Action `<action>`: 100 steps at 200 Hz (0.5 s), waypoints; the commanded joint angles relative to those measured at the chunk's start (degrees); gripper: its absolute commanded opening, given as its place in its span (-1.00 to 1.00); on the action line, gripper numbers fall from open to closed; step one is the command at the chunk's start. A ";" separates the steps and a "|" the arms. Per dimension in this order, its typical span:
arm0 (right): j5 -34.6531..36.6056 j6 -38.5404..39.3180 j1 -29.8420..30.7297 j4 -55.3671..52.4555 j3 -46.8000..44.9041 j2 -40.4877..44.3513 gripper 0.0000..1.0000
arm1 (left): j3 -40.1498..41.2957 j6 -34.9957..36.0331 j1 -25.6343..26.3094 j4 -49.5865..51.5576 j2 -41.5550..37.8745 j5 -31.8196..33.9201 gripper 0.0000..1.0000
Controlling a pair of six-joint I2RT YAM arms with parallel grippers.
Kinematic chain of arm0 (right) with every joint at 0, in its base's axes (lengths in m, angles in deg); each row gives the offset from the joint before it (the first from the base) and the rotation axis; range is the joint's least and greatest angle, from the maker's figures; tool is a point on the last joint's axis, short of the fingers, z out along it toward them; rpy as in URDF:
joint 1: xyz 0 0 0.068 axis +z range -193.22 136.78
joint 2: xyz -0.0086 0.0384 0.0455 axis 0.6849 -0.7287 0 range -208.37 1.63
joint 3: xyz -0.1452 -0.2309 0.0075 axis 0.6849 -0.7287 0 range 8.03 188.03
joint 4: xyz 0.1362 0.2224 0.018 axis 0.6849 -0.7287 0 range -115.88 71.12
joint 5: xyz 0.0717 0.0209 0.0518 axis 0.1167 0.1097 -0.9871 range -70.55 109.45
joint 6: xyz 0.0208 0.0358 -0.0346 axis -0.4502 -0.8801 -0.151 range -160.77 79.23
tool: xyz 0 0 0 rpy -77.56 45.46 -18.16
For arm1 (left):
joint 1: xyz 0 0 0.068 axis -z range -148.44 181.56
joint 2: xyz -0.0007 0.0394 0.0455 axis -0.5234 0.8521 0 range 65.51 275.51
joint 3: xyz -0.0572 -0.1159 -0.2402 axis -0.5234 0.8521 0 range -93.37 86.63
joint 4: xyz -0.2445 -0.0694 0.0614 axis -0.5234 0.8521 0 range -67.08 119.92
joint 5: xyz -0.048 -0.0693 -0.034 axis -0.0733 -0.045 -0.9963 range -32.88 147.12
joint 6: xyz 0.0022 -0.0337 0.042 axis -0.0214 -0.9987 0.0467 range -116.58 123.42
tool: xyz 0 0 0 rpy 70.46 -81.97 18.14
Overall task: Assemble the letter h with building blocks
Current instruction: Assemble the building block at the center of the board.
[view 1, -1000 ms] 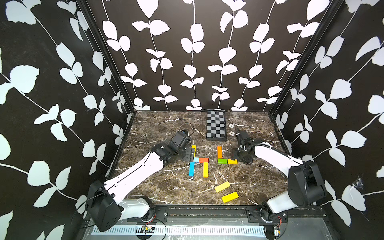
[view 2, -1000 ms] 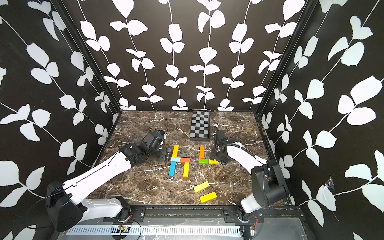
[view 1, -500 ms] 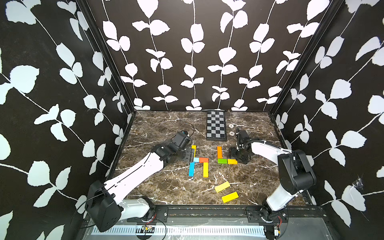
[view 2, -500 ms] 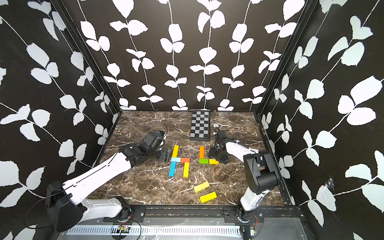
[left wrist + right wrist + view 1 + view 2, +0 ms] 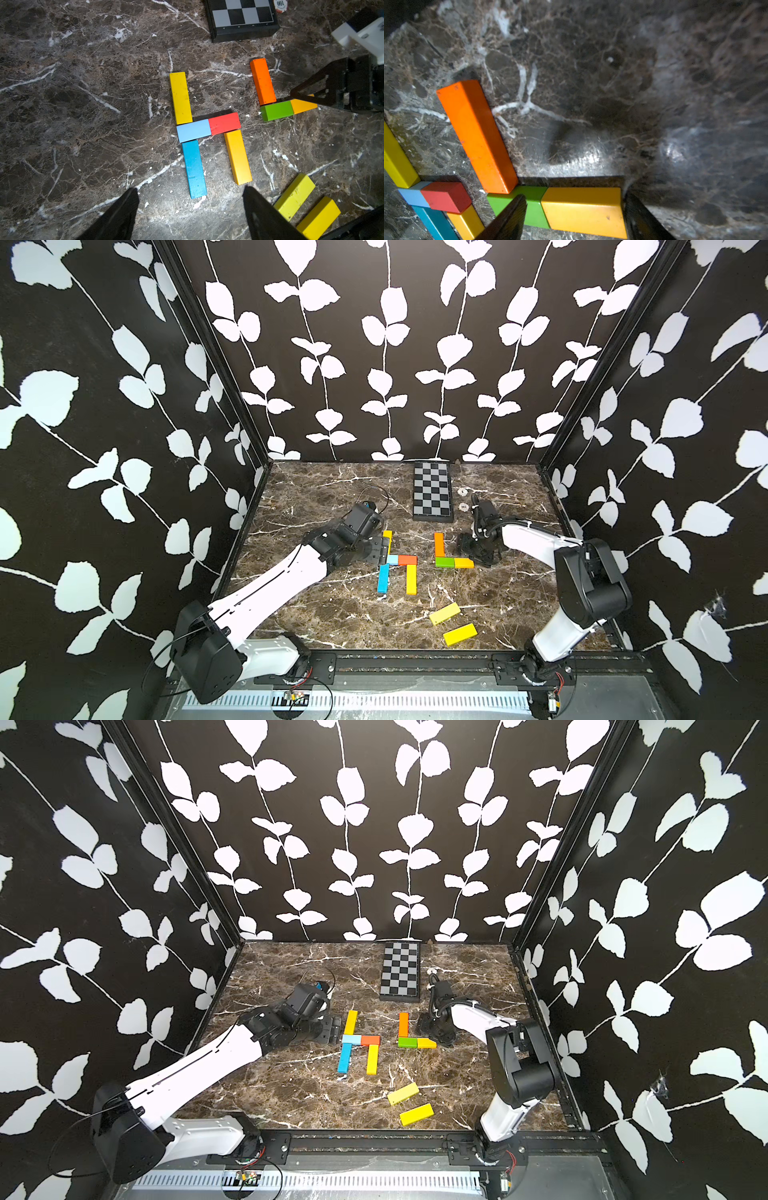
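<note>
The left jaws stood wide apart and held nothing, their fingertips (image 5: 126,203) over bare counter (image 5: 83,104). Just ahead of them five building blocks lay touching in an h shape. A long yellow block (image 5: 180,97) formed the far stem. A light blue block (image 5: 193,131) and a red block (image 5: 224,123) lay end to end as the crossbar. A long blue block (image 5: 194,169) ran from the light blue one back toward the gap between the jaws. A long amber block (image 5: 238,156) ran back from the red one toward one fingertip.

The right jaws were open too, low over a second group, and clamped nothing. One finger (image 5: 508,220) lay over the green block (image 5: 533,205). The other sat at the outer end of the short amber block (image 5: 583,209), so that block lay lengthwise between the jaws. Whether either finger touched a block I could not tell. The orange block (image 5: 475,135) stood at a right angle off the green block, ahead of the jaws.

A pale yellow block (image 5: 444,613) and a bright yellow block (image 5: 460,634) lay side by side, well apart from both jaws. The checkered board (image 5: 432,491) lay beyond both.
</note>
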 commanded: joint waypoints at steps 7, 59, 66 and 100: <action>-0.37 -0.82 0.02 0.34 -0.44 0.16 0.46 | 0.37 0.46 -0.33 -0.01 -0.49 -0.24 0.63; -0.12 -1.29 -0.03 -0.05 -0.50 0.32 0.45 | 0.16 0.46 -0.33 -0.18 -0.18 -0.34 0.63; 0.24 -1.58 0.02 -0.34 -0.56 0.52 0.45 | 0.23 0.49 -0.36 -0.18 -0.10 -0.38 0.63; 2.89 -2.75 0.06 -2.58 -0.62 3.45 0.49 | 0.03 0.90 -0.36 -0.11 0.94 -1.68 0.64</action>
